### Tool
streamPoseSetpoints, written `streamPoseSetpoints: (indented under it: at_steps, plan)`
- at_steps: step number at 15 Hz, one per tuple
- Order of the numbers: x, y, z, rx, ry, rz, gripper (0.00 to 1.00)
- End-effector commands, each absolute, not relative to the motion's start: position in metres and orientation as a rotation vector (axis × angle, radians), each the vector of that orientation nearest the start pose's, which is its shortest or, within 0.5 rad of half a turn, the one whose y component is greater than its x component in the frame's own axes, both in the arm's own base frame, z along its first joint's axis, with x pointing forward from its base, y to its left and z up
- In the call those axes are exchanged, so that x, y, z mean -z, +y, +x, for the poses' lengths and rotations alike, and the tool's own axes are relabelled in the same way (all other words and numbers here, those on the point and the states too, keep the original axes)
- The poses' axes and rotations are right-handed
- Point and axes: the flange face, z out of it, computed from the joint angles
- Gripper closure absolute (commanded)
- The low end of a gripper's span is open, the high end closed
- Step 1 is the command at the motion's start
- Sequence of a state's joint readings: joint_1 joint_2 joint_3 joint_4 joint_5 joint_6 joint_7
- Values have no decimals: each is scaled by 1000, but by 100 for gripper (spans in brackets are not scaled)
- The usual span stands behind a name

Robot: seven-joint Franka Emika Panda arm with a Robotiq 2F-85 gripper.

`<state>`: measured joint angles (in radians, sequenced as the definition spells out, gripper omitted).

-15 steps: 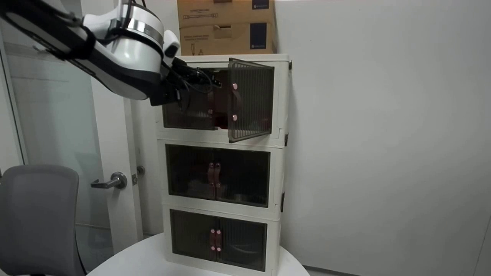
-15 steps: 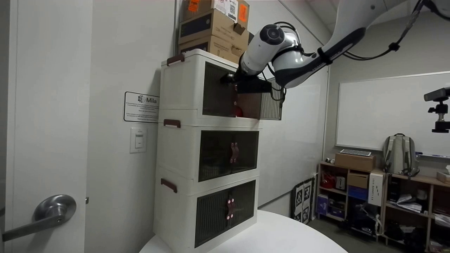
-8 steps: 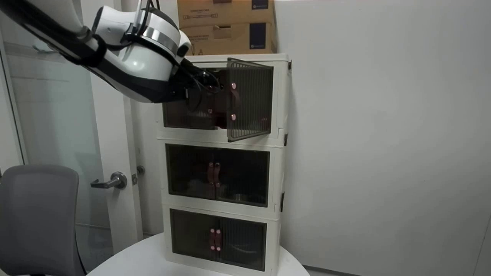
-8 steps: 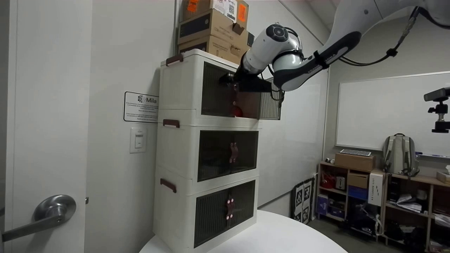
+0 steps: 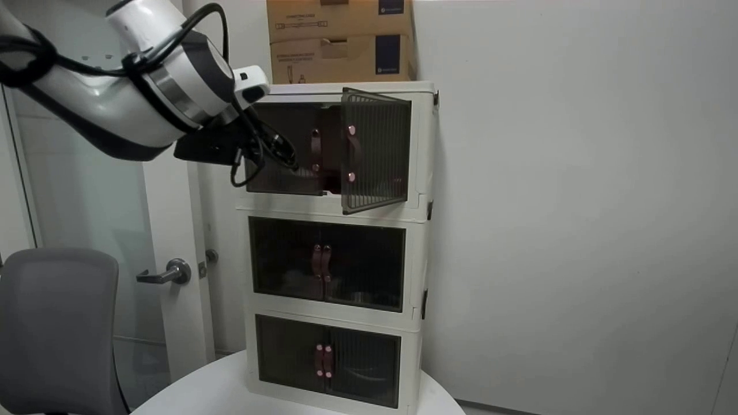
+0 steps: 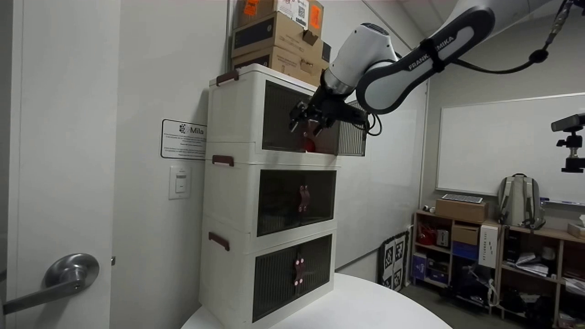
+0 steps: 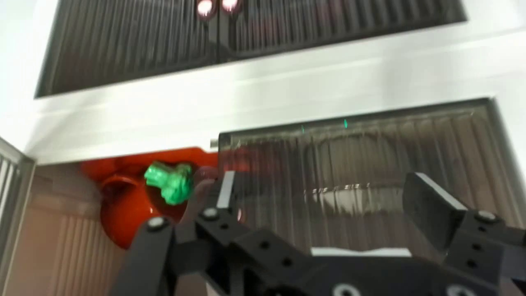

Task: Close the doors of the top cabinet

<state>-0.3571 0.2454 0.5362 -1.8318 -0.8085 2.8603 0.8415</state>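
Note:
The top cabinet (image 5: 424,150) is the uppermost white-framed box. Of its doors, one tinted door (image 5: 377,153) stands swung outward at an angle. The other tinted door (image 6: 279,109) lies flat or nearly flat against the frame. My gripper (image 6: 305,130) is in front of this flat door, tilted downward, with its fingers apart and nothing between them. In the wrist view the gripper (image 7: 320,185) faces the flat door (image 7: 287,156). Whether the fingertips touch it I cannot tell. The edge of the swung-out door (image 7: 18,197) shows at the left there.
A red cup-like thing (image 7: 127,213) and a green object (image 7: 172,185) are inside the cabinet opening. Cardboard boxes (image 5: 340,57) are stacked on top. Two lower units (image 5: 415,265) have shut doors. The tower stands on a white table (image 6: 361,301), with a grey chair (image 5: 57,328) nearby.
My gripper has tilted downward and drawn back from the flat door, after a slight shift toward the swung-out door. Neither door has visibly moved.

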Motion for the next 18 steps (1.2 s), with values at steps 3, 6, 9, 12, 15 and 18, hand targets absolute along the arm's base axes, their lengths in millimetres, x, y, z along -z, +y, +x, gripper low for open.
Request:
streamPoseSetpoints:
  at_steps: [3,6,9,12,15,18]
  plan:
    - [-511,122,612,911,85,-2949,0]
    - [-543,102,603,657,63,-2993,0]
    - [-566,71,585,427,-39,-3012,0]
    - [-609,33,556,272,-98,-3018,0]
    - [-661,-5,523,158,-136,-3109,0]
    - [-698,-35,510,225,-210,-3221,0]
